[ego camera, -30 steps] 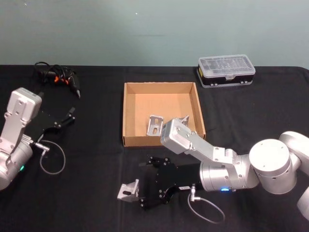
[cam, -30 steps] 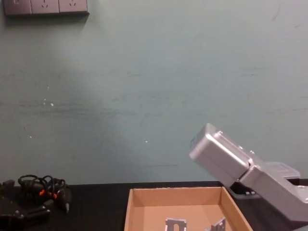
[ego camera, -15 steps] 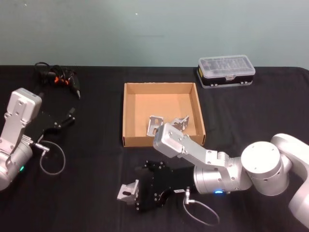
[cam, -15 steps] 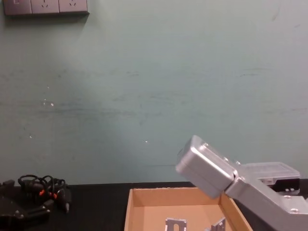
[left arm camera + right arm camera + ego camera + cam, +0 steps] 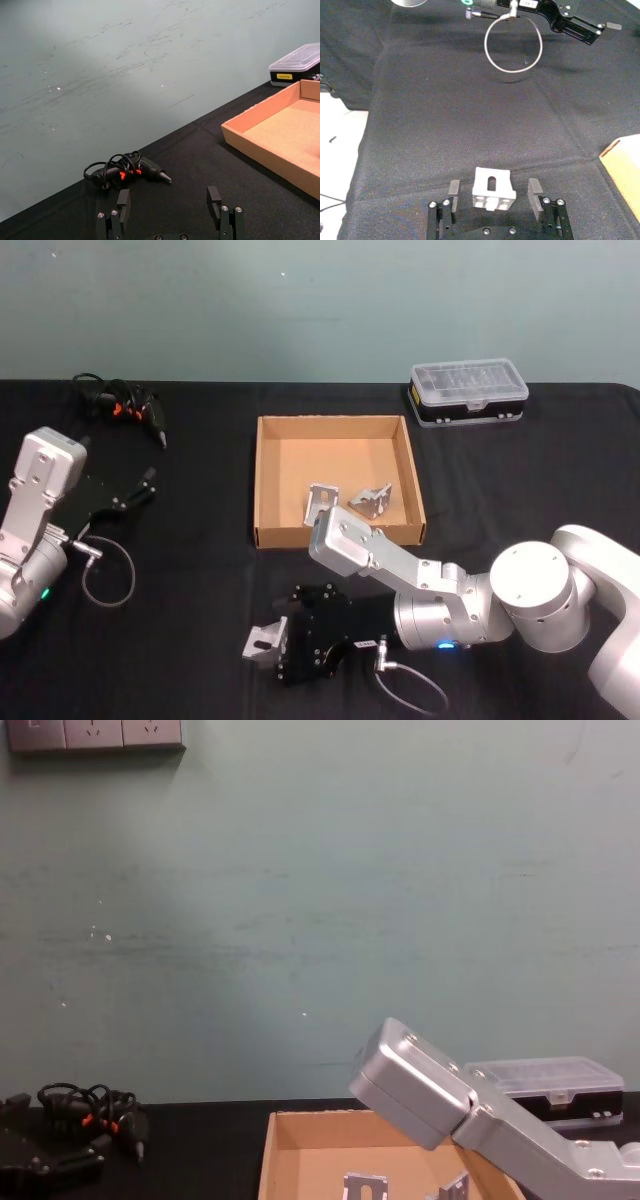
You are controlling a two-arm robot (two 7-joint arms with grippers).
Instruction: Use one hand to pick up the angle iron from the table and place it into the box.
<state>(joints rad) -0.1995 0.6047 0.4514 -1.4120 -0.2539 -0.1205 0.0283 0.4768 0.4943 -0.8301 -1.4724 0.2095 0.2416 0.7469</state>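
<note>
A small silver angle iron [image 5: 262, 643] lies on the black table [image 5: 180, 580] near the front edge. My right gripper [image 5: 279, 648] is open and low over the table, one finger on each side of this angle iron [image 5: 492, 189], not closed on it. The brown cardboard box [image 5: 266, 475] sits at the table's middle, beyond the gripper, with two more angle irons [image 5: 320, 502] inside. The box [image 5: 285, 1140] also appears low in the chest view behind my right arm [image 5: 420, 1090]. My left gripper [image 5: 140, 487] rests open at the left of the table, holding nothing.
A tangle of black cables with orange marks [image 5: 120, 405] lies at the back left. A black case with a clear lid [image 5: 468, 388] stands at the back right. A loop of grey cable [image 5: 105, 575] hangs by the left arm.
My right gripper has come down a little, and its open fingers flank the loose angle iron. The left arm has stayed put.
</note>
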